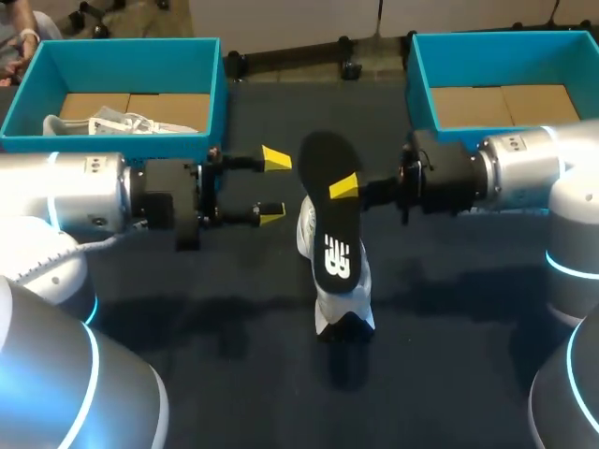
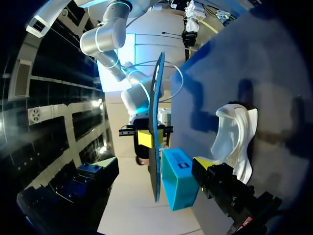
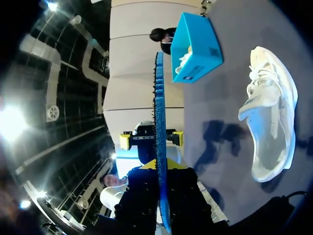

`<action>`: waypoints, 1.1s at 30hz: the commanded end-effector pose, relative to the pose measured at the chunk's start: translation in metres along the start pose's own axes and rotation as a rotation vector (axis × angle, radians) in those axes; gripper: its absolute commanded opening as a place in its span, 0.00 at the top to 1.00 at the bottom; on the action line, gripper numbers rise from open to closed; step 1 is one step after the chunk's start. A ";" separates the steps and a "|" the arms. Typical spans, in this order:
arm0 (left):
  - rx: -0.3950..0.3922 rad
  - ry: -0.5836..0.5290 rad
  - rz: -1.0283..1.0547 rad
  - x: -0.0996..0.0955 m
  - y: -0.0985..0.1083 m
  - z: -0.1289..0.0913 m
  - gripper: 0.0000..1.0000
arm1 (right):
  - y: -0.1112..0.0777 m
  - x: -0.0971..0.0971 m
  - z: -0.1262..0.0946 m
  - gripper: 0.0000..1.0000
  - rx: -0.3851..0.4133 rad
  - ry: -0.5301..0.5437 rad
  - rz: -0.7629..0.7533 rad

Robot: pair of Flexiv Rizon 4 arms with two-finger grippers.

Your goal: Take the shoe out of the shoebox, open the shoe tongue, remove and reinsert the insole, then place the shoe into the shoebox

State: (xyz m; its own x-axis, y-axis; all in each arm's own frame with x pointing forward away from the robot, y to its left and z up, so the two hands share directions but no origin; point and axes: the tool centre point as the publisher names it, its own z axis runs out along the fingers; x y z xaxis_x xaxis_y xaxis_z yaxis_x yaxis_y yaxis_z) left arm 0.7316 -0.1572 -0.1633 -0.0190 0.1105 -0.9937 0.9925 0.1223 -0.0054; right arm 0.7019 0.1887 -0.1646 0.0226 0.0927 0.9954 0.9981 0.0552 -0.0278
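The insole (image 1: pixel 329 210) hung above the shoe (image 1: pixel 348 299), clear of it. The right gripper (image 1: pixel 339 190) pinched it across its thickness, fingers narrow on it. The shoe stood upright on the table. Reinserting probably called for tipping the insole's toe end down into the shoe's opening, in line with the sole, while the other claw steadied the shoe. The left gripper (image 1: pixel 272 186) stood wide and held nothing, up beside the insole on the shoe's left.

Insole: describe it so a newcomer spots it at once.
At the middle of the dark table lies a white sneaker. Just above it the right pincer grips a flat black foot-shaped insole, the only thin black sheet, marked with a white logo.
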 end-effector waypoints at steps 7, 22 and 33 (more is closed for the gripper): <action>0.037 -0.023 0.021 0.006 0.012 0.023 0.09 | -0.005 -0.002 0.017 1.00 -0.001 0.024 -0.005; 0.049 -0.032 0.032 0.006 0.012 0.048 0.54 | -0.005 0.000 0.022 1.00 -0.003 0.025 -0.016; 0.059 -0.030 0.023 0.010 0.007 0.051 0.60 | -0.004 0.000 0.020 1.00 -0.010 0.027 -0.020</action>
State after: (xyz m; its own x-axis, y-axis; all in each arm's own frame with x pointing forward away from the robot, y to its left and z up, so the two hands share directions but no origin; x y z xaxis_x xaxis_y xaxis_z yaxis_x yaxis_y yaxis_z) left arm 0.7466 -0.2046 -0.1772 0.0046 0.0855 -0.9963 0.9982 0.0595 0.0097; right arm 0.6979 0.2071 -0.1663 0.0048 0.0642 0.9979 0.9987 0.0509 -0.0081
